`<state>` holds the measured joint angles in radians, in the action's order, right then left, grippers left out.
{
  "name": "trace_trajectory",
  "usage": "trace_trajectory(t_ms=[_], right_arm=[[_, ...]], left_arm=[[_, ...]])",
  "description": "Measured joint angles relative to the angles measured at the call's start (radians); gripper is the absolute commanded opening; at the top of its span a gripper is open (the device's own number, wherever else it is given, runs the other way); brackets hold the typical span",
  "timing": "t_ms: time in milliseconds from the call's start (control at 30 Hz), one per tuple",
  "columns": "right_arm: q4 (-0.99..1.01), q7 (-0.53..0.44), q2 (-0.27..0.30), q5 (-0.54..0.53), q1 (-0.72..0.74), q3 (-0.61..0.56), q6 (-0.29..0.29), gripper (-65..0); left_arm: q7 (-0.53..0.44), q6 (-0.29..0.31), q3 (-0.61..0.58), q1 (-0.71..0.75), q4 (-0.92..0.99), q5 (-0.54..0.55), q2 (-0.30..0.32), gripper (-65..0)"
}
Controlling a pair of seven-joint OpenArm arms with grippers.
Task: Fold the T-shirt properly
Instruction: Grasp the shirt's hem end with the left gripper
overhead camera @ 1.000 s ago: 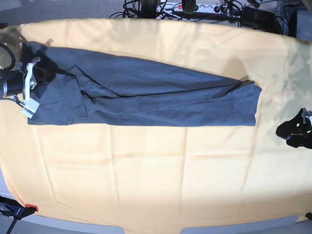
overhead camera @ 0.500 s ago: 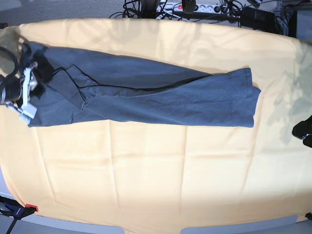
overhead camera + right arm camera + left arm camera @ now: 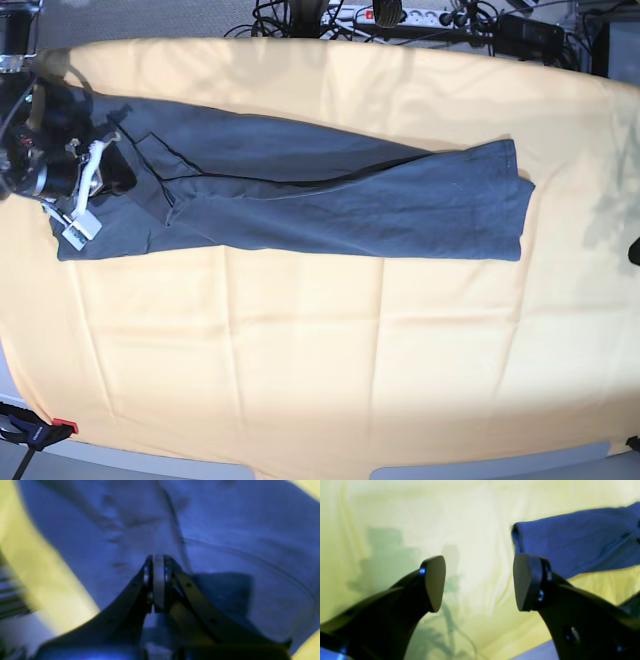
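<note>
Slate-blue T-shirt (image 3: 300,200) lies as a long band; right end effector (image 3: 158,585) hovers shut above its left end, left end effector (image 3: 479,582) gapes empty. Next, probably fold lengthwise.

T-shirt (image 3: 330,195): dark slate-grey, lying folded lengthwise into a long narrow band, stretching across the upper half of the base view from left edge toward right. Right end is showing squared hem corners; folds and dark seam lines are running diagonally near the left end. Fabric is lying mostly flat, lightly creased.

No legible text or markings.
</note>
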<state>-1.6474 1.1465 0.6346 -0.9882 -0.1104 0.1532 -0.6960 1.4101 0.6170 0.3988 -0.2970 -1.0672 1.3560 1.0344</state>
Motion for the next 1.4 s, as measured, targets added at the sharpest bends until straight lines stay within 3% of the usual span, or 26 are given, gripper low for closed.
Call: trace_trajectory(t_ms=[67,267,333,533,733,900,1267,1400], right_arm=[[0.0,-0.067,-0.026,0.116,-0.019,0.002,0.0,-65.0],[-0.004,-0.111,-0.094,0.226,-0.053,0.009,0.057,-65.0],[-0.004,-0.115,-0.099,0.23,-0.053,0.009,0.068,-65.0],[-0.004,-0.116,-0.098,0.229,-0.053,0.009,0.068,-65.0],[-0.004,-0.116,-0.098,0.229,-0.051,0.009,0.068,-65.0],[-0.004,-0.116,-0.098,0.229,-0.05,0.009,0.068,-65.0],[-0.004,-0.116,-0.098,0.229,-0.049,0.009,0.068,-65.0],[-0.004,-0.116,-0.098,0.221,-0.049,0.009,0.068,-65.0]], left_arm=[[-0.006,-0.01,0.042,0.003,0.082,-0.016,-0.029,-21.1],[-0.002,0.018,0.064,0.006,0.333,0.06,-0.079,-21.1],[-0.006,0.02,0.064,0.005,0.349,0.108,-0.1,-21.1],[-0.006,0.035,0.054,0.006,0.348,0.103,-0.151,-21.1],[-0.015,0.035,-0.072,-0.002,0.326,0.104,-0.157,-21.1],[-0.012,0.057,-0.163,0.001,0.273,0.104,-0.209,-21.1],[-0.027,0.057,-0.166,-0.005,0.255,0.13,-0.342,-21.1],[-0.049,0.058,-0.223,-0.014,0.251,0.153,-0.384,-21.1]])
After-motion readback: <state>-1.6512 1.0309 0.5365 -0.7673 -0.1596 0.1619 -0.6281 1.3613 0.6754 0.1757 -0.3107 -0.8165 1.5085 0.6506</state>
